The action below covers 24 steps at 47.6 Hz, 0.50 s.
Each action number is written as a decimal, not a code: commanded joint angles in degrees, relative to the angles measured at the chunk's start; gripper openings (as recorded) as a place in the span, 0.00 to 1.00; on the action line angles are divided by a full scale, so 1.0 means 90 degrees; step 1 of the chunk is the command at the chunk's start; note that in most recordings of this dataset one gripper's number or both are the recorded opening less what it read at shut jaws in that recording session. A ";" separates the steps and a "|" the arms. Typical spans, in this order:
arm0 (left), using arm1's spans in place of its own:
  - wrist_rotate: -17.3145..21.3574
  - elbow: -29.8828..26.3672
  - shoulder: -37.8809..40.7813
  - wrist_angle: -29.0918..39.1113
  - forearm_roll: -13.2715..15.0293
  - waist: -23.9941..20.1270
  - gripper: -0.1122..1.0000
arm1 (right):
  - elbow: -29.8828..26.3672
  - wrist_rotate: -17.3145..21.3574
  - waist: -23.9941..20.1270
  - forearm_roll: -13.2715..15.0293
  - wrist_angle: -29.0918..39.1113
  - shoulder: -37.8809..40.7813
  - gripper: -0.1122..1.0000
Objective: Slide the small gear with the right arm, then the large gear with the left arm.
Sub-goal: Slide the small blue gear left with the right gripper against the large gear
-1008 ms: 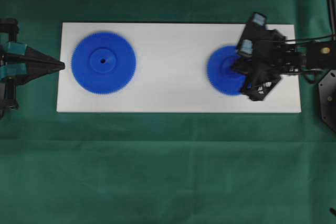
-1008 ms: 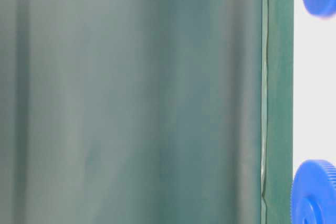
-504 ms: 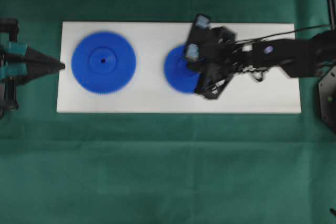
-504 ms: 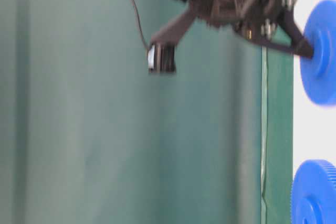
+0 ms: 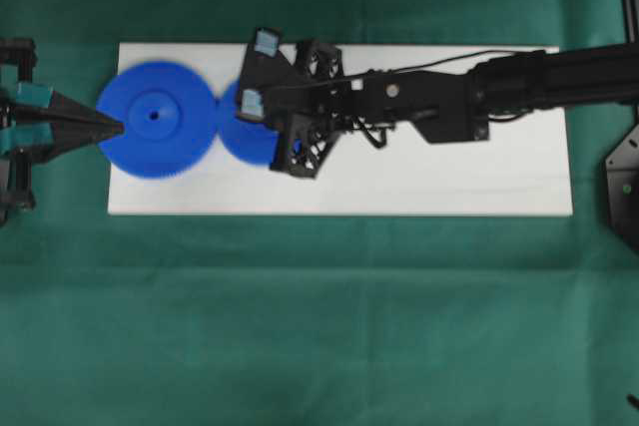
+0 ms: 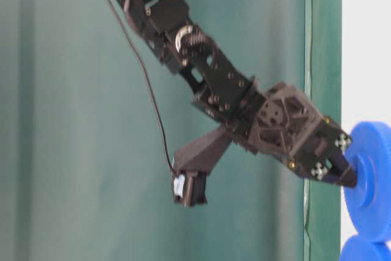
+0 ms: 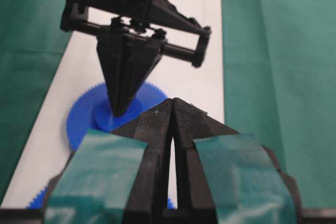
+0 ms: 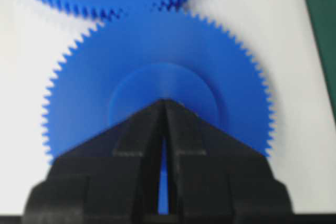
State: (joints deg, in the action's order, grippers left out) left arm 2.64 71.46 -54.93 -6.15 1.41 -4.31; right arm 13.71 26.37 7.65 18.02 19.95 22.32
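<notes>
Moved: small gear [image 5: 243, 134] has been slid leftward along the white board [image 5: 449, 182]
Small gear: teeth touching the large gear [image 5: 157, 134]
Right gripper [image 5: 272, 133]: fingers pressed together, tips set on the hub, arm stretched across
Left gripper [image 5: 112, 127]: fingers closed, empty, tip high above the table

A table covered by a green cloth [image 5: 319, 326] is seen, and a white rectangular board [image 5: 449, 182] is laid flat on it. On the board, toward its left end, the large gear [image 5: 150, 142] and the small gear [image 5: 240, 137] are set side by side, their toothed rims touching.
</notes>
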 commanded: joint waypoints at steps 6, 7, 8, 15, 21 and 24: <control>0.0010 -0.0088 0.0049 0.0000 0.0010 -0.0010 0.10 | -0.0020 0.0010 -0.0068 -0.0039 0.0273 0.0127 0.55; 0.0010 -0.0078 0.0059 0.0000 0.0010 -0.0010 0.10 | -0.0010 0.0010 -0.0068 -0.0039 0.0283 0.0117 0.55; 0.0010 -0.0088 0.0049 0.0000 0.0010 -0.0010 0.10 | -0.0010 0.0010 -0.0068 -0.0049 0.0293 0.0127 0.55; 0.0010 -0.0088 0.0049 0.0000 0.0010 -0.0010 0.10 | 0.0020 0.0020 -0.0098 -0.0049 0.0332 0.0117 0.55; 0.0000 -0.0088 0.0049 0.0000 0.0010 -0.0010 0.10 | 0.0020 0.0020 -0.0117 -0.0049 0.0313 0.0117 0.55; 0.0000 -0.0088 0.0049 0.0000 0.0020 -0.0010 0.10 | 0.0029 0.0020 -0.0117 -0.0049 0.0303 0.0117 0.55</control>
State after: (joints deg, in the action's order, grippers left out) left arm 2.64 71.46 -54.93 -5.89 1.41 -4.31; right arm 13.01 26.37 7.38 18.02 21.36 22.68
